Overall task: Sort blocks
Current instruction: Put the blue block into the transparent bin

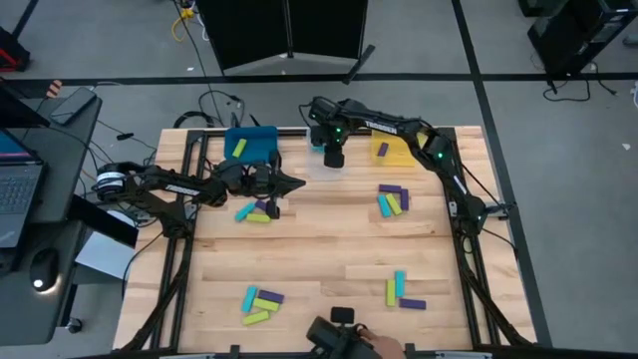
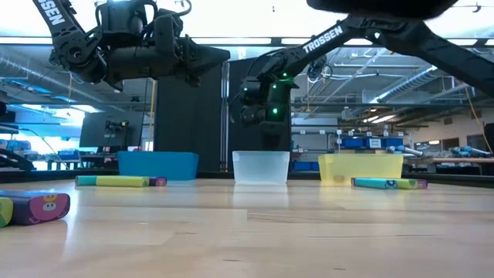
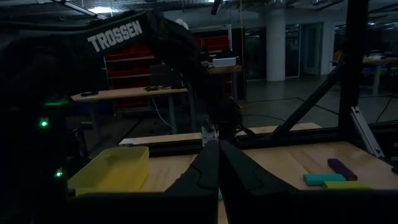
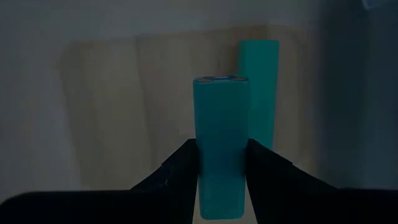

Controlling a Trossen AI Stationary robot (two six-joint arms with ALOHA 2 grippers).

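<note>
My right gripper [image 4: 221, 145] hangs over the clear bin [image 1: 321, 163] at the table's far edge, shut on a cyan block [image 4: 221, 118]. A second cyan block [image 4: 260, 81] lies on the bin's floor below. My left gripper [image 1: 291, 183] is shut and empty. It hovers level above the table, pointing right, just beyond a cluster of cyan, lime and purple blocks [image 1: 257, 211]. Other clusters lie flat at centre right [image 1: 392, 199], near left [image 1: 259, 302] and near right [image 1: 402, 289]. One lime block [image 1: 237, 148] lies in the blue bin, one purple block [image 1: 383, 149] in the yellow bin. My right gripper pinches the cyan block between its two fingers, one on each long side [image 4: 200, 140]. The fingers [image 4: 180, 163] come from above, pointing down into the clear bin. The block is lifted clear and lies across the fingers, its ends sticking out to either side.
Blue bin [image 1: 261, 135], clear bin and yellow bin [image 1: 399, 158] stand in a row along the far edge. In the low view the clear bin [image 2: 261, 167] sits under the right arm. Bare wood lies between the clusters at the table's middle. A camera mount [image 1: 339, 329] sits at the near edge.
</note>
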